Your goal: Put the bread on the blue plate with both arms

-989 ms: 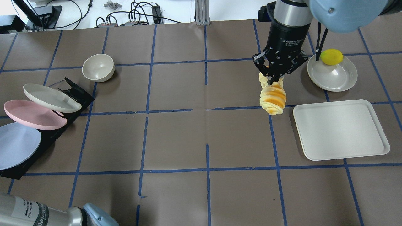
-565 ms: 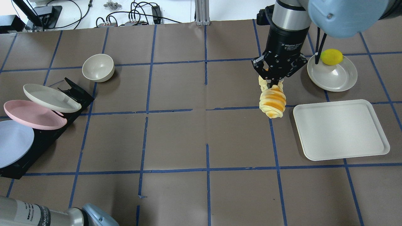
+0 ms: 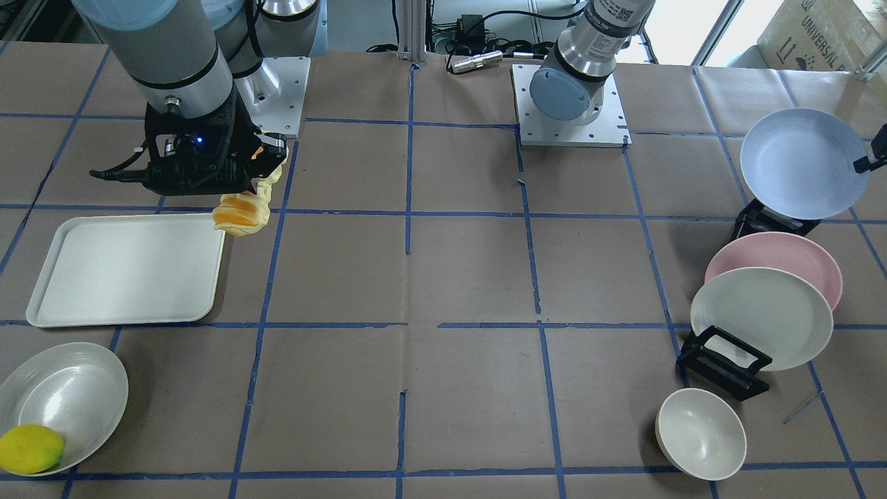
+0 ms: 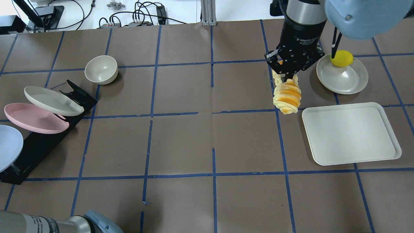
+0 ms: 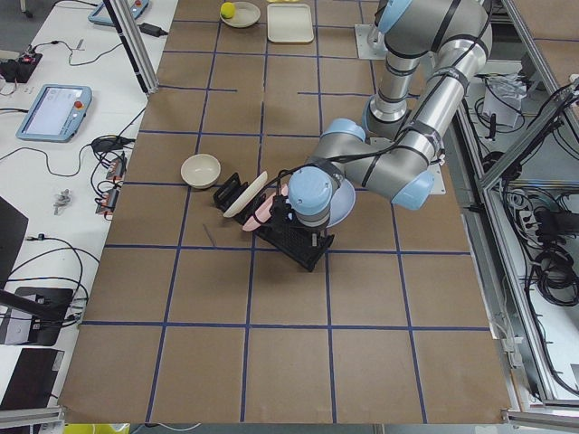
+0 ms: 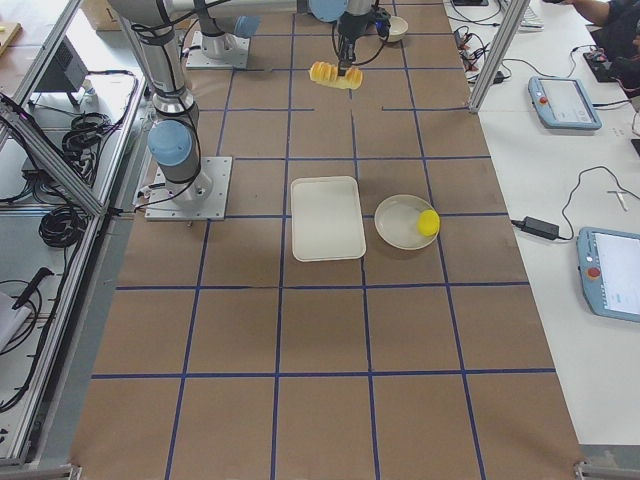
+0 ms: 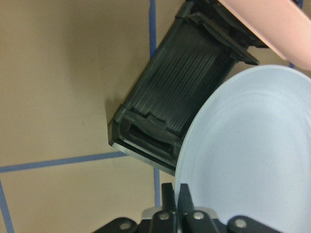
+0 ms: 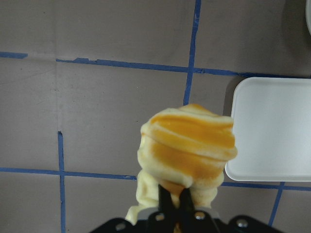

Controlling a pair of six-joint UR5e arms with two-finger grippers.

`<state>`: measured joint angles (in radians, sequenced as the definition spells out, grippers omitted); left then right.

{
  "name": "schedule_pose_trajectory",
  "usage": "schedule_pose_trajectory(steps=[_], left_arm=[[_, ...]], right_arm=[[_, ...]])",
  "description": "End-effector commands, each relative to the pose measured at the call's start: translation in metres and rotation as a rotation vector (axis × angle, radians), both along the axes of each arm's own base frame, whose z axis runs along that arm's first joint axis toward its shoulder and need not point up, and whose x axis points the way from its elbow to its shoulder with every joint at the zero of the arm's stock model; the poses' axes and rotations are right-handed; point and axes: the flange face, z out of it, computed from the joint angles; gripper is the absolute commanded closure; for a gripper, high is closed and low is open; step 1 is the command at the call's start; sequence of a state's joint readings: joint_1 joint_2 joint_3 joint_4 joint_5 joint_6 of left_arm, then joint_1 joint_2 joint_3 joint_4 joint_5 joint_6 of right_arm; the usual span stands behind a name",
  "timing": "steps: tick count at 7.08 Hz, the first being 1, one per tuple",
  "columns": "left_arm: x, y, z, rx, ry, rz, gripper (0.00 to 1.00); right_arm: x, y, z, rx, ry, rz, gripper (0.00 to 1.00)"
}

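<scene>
My right gripper (image 4: 286,77) is shut on the middle of the bread (image 4: 287,97), a ridged pale yellow loaf with orange stripes. The bread hangs above the table, left of the white tray; it also shows in the right wrist view (image 8: 187,145) and the front view (image 3: 240,211). My left gripper (image 7: 175,190) is shut on the rim of the blue plate (image 7: 248,155). The blue plate is at the overhead view's left edge (image 4: 8,145), lifted beside the black rack, and shows tilted in the front view (image 3: 804,163).
A pink plate (image 4: 32,118) and a cream plate (image 4: 51,101) lean in the black rack (image 4: 42,145). A cream bowl (image 4: 101,69) stands behind it. A white tray (image 4: 351,133) and a grey dish (image 4: 347,81) with a lemon (image 4: 342,58) lie at the right.
The blue plate has been lifted up, further toward the overhead view's left edge, away from the rack. My right gripper has stayed almost still with the bread.
</scene>
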<state>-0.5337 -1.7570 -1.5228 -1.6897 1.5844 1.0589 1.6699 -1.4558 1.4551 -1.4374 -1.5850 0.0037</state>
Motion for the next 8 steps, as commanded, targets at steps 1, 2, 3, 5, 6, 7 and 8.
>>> schedule_pose_trajectory(steps=[1,2,3,5,6,7,8], left_arm=[[-0.049,-0.001,0.032,0.024,-0.013,0.075,0.98],[-0.076,-0.027,0.028,0.03,-0.01,0.055,0.98],[-0.122,-0.06,0.029,0.05,-0.039,0.083,0.98],[-0.23,-0.113,0.027,0.053,-0.029,0.098,0.98],[-0.283,-0.134,0.02,0.064,-0.025,0.095,0.98],[-0.334,-0.152,0.013,0.038,-0.043,0.022,0.98],[-0.38,-0.164,-0.002,0.056,-0.045,0.068,0.98]], right_arm=[[0.001,-0.004,-0.01,0.016,0.001,0.003,0.84],[0.001,-0.004,-0.009,0.013,0.001,0.003,0.83],[0.001,-0.005,-0.011,0.014,0.002,0.004,0.83],[0.002,-0.005,-0.012,0.019,0.002,0.001,0.83],[0.003,-0.005,-0.012,0.019,0.001,0.0,0.83],[0.003,-0.005,-0.012,0.019,0.001,-0.004,0.82],[0.003,-0.004,-0.01,0.014,0.001,-0.007,0.82]])
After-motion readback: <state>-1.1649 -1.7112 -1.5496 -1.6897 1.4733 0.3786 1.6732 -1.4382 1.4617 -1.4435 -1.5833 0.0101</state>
